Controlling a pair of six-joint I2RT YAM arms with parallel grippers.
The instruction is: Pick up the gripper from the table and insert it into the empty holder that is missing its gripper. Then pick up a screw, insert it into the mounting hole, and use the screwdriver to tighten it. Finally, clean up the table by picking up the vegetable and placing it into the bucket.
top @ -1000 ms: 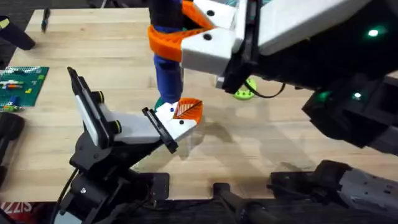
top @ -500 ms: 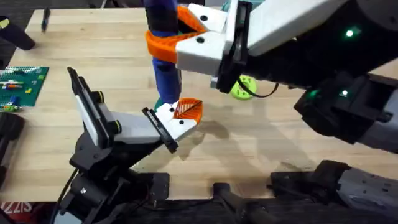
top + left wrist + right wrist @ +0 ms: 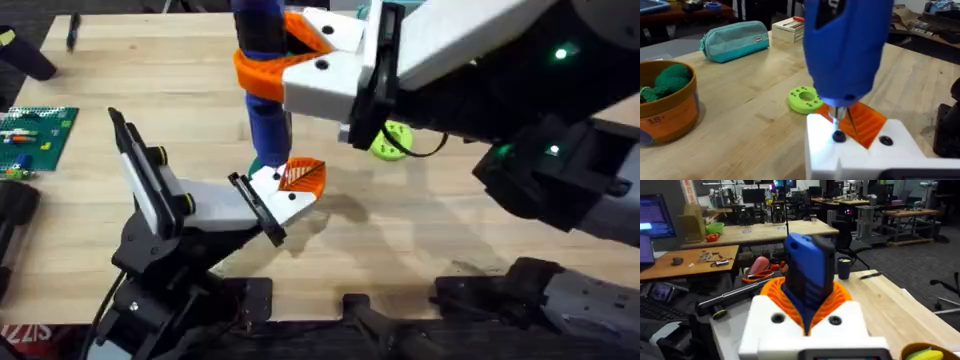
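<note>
**Overhead view: driver bit at risk of slipping off the screw**

Overhead, the right end effector is clamping the screwdriver upright between its orange pads. Its tip is resting on the screw in the gripper, which is sitting on the holder above the worktop. If the driver is tilting or pressing lightly, the bit may cam out or cross-thread. The left end effector is closed beneath the driver's tip.
</note>
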